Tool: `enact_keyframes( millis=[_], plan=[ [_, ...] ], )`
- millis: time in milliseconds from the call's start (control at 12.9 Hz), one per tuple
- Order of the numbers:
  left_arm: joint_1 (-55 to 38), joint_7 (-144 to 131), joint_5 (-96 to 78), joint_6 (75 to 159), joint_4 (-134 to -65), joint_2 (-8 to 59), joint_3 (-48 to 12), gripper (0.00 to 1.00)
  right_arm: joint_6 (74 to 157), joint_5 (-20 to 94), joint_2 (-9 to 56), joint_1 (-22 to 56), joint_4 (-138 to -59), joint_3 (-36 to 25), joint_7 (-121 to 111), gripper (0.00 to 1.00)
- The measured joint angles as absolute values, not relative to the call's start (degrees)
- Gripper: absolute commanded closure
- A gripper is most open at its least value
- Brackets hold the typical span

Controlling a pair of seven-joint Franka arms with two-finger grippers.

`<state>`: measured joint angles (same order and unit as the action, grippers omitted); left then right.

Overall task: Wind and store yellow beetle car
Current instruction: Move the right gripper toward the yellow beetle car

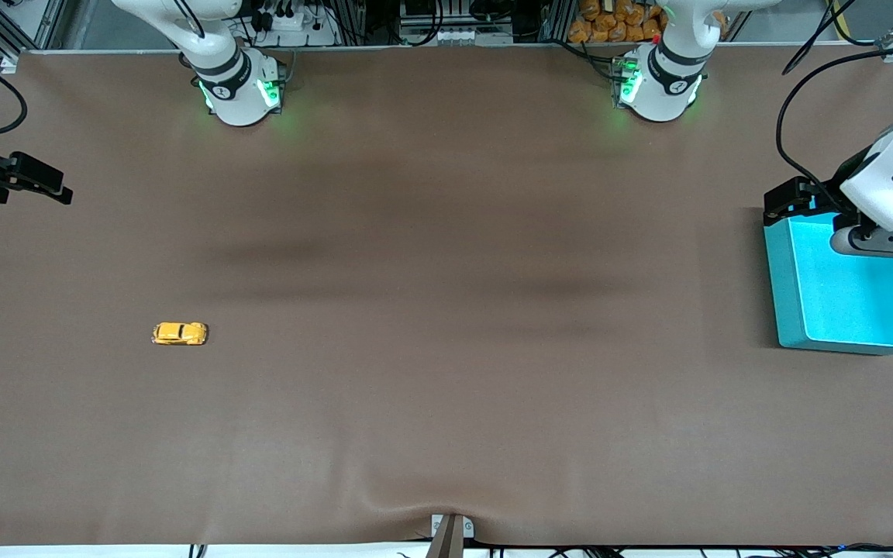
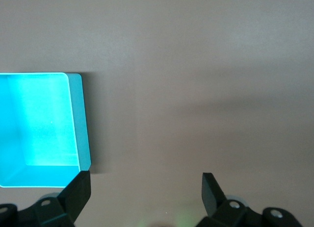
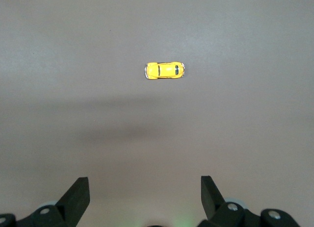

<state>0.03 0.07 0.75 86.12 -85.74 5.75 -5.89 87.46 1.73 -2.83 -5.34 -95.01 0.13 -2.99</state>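
Observation:
The yellow beetle car (image 1: pixel 180 333) rests on its wheels on the brown table, toward the right arm's end; it also shows in the right wrist view as a small beetle car (image 3: pixel 165 70). My right gripper (image 1: pixel 47 184) hangs open and empty at that end of the table, well apart from the car, with both fingers spread in its wrist view (image 3: pixel 144 188). My left gripper (image 1: pixel 791 200) hovers open and empty over the teal bin's (image 1: pixel 784 287) corner. The left wrist view has its fingers (image 2: pixel 145 188) wide apart beside the bin (image 2: pixel 81 119), which holds nothing.
A brown cloth (image 1: pixel 446 310) covers the whole table, with a small wrinkle by a metal bracket (image 1: pixel 450 531) at its front edge. The two arm bases (image 1: pixel 241 89) (image 1: pixel 660 85) stand along the back edge. Cables hang by the left arm.

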Motion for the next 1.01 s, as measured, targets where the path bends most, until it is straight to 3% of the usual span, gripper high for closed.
enact_keyframes(
  millis=[621,1009],
  plan=[
    [0.0,0.9,1.4,85.1,-85.8,5.8,-5.8,0.00,87.5,1.8,-2.8,-5.0,-95.3,0.1,-3.0,0.00],
    [-0.1,0.9,4.7,85.0,-85.7,5.7,-5.9,0.00,89.9,1.1,-1.8,-4.5,-100.3,0.1,-7.8,0.00]
  ],
)
